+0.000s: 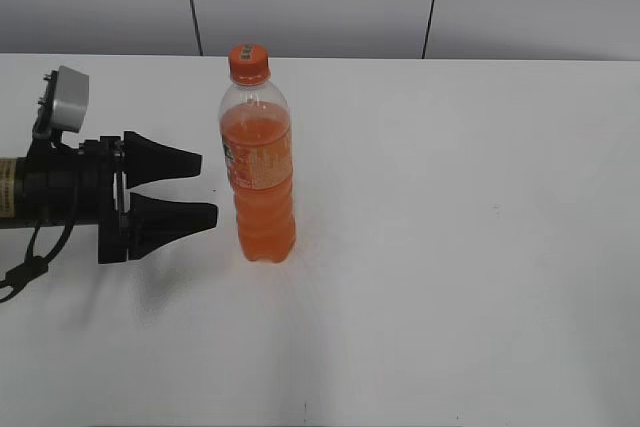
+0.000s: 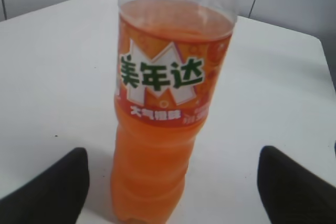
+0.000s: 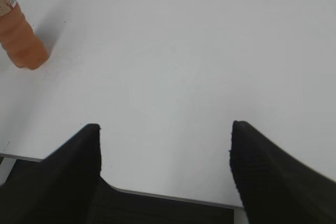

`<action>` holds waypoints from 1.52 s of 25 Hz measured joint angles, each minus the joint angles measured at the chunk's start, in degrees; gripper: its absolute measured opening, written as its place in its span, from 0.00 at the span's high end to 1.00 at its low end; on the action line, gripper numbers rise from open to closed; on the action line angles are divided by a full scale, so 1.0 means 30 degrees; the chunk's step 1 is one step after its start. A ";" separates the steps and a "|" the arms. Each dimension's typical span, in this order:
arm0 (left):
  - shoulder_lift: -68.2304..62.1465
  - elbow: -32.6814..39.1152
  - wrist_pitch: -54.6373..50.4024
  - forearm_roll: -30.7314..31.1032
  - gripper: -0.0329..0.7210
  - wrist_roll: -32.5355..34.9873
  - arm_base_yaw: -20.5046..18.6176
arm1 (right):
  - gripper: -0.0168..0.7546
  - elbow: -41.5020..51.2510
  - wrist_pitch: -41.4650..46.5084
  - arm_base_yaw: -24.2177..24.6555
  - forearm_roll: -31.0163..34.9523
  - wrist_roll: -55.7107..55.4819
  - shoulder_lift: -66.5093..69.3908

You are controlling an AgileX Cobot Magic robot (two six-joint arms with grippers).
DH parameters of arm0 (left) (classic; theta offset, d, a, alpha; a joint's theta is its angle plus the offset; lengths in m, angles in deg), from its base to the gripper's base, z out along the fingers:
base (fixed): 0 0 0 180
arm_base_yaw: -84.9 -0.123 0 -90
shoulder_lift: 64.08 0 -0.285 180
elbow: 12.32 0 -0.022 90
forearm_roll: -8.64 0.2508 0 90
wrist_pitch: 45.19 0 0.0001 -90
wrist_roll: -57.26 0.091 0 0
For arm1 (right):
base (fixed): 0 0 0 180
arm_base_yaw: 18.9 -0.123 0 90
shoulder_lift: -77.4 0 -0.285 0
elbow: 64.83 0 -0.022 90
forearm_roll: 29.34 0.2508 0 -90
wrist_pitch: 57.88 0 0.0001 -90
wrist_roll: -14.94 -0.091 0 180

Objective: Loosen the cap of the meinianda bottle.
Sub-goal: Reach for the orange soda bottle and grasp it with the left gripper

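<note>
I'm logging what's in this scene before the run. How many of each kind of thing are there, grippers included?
Bottles: 1, the meinianda bottle, standing upright
Caps: 1, the orange cap, on the bottle
Grippers: 2, left gripper and right gripper, both open and empty
Tables: 1, the white table
Total: 5

White table [image 1: 480, 247], meinianda bottle [image 1: 260, 182] standing upright

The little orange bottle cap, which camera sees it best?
The exterior view: the small round orange plastic cap shows whole atop the bottle. The left wrist view cuts off below it; the right wrist view shows only the bottle's base.
</note>
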 joint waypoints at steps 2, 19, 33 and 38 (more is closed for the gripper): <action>-0.0737 -0.0927 0.0000 0.0445 0.17 -0.0141 0.0119 | 0.23 0.0000 0.0000 0.0000 0.0000 0.0000 0.0000; -0.3745 -0.6518 0.0020 0.1971 0.17 -0.1701 0.2905 | 0.23 0.0000 0.0000 0.0000 0.0000 0.0000 0.0000; -0.4505 -0.6921 -0.0007 0.1852 0.40 -0.1702 0.3523 | 0.23 0.0000 0.0000 0.0000 0.0000 0.0000 0.0000; -0.4505 -0.6921 -0.0024 0.1748 0.40 -0.1702 0.3523 | 0.23 0.0000 0.0000 0.0000 0.0000 0.0000 0.0000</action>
